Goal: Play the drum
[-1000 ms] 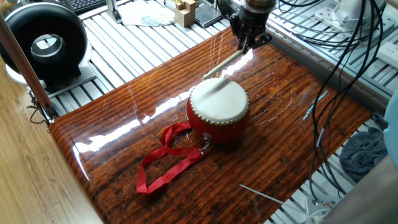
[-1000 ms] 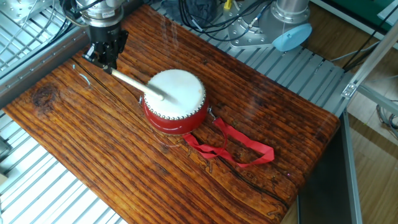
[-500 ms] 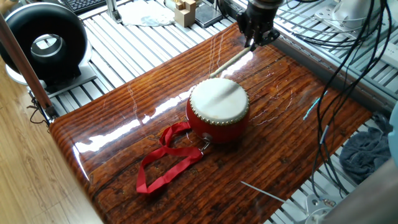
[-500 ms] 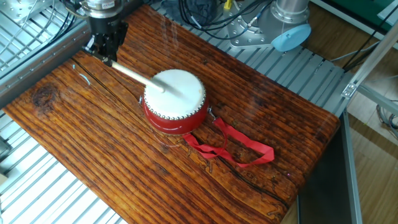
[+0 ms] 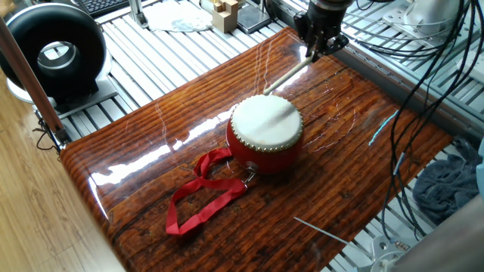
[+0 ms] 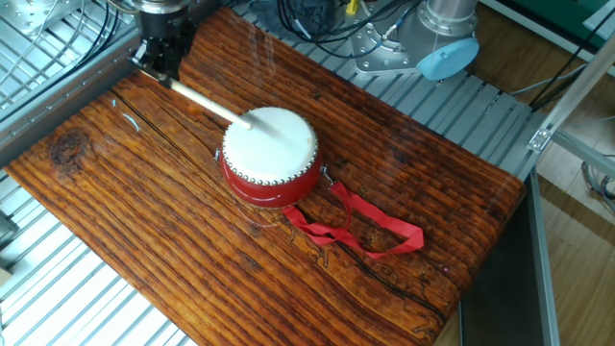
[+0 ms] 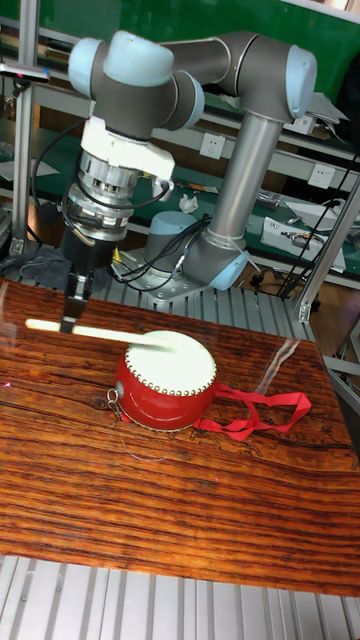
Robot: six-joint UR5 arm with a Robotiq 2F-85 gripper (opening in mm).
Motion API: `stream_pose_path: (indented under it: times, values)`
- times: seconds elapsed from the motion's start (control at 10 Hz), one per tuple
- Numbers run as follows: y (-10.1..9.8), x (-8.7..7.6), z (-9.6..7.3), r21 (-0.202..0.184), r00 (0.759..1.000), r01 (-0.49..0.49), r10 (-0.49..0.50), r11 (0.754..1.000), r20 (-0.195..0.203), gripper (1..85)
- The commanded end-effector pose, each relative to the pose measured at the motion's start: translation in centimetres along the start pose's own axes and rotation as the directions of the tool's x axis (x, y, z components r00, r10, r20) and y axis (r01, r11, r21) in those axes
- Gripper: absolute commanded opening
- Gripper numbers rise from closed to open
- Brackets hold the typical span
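The drum (image 5: pixel 265 134) (image 6: pixel 271 154) (image 7: pixel 165 382) is small and round, red-bodied with a cream skin, and stands mid-table on the wooden board. Its red ribbon strap (image 5: pixel 202 194) (image 6: pixel 363 224) (image 7: pixel 258 411) trails across the wood. My gripper (image 5: pixel 318 48) (image 6: pixel 159 75) (image 7: pixel 70 318) is shut on a thin pale wooden stick (image 5: pixel 291 73) (image 6: pixel 207 104) (image 7: pixel 105 332), off the drum's edge. The stick slants down toward the drum, and its tip is over the rim of the skin; whether it touches cannot be told.
A black round device (image 5: pixel 53 50) sits off the board's corner. Wooden blocks (image 5: pixel 225 13) and cloth lie behind the board. Cables (image 5: pixel 423 68) hang beside it. A thin cable-tie end sticks out from the arm's base. The arm's base (image 6: pixel 423 38) stands behind.
The gripper has moved away from the drum and slightly upward. The stick's tip has moved sideways along the rim of the skin.
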State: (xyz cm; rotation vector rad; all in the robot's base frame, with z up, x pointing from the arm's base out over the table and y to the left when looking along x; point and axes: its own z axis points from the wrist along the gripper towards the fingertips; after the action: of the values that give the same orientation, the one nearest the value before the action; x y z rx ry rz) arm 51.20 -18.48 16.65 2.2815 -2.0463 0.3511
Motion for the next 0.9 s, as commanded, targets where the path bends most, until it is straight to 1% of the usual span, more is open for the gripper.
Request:
stream_pose_path:
  times: [0.0,0.1,0.2,0.3,0.4,0.5,0.6,0.7,0.8]
  values:
    - [-1.4,5.9,-0.4,0.058,0.965,-0.006,0.021,0.998,-0.261,1.0]
    - [-1.7,5.3,0.2,0.06,0.97,-0.003,0.018,0.998,-0.244,1.0]
    - [-1.7,3.9,0.7,0.056,0.982,-0.003,0.014,0.998,-0.191,1.0]
    - [0.0,0.7,1.0,-0.005,0.995,-0.08,0.08,0.997,-0.056,1.0]
    - [0.4,-1.6,0.8,-0.028,0.99,-0.129,0.13,0.991,0.049,1.0]
    - [0.7,-2.2,0.8,-0.041,0.984,-0.158,0.16,0.987,0.072,1.0]
    - [0.9,-2.4,0.8,-0.051,0.981,-0.174,0.178,0.983,0.078,1.0]
    - [1.1,-2.4,0.9,-0.055,0.981,-0.172,0.176,0.983,0.076,1.0]
    - [1.8,-3.0,1.0,-0.08,0.977,-0.185,0.192,0.98,0.089,1.0]
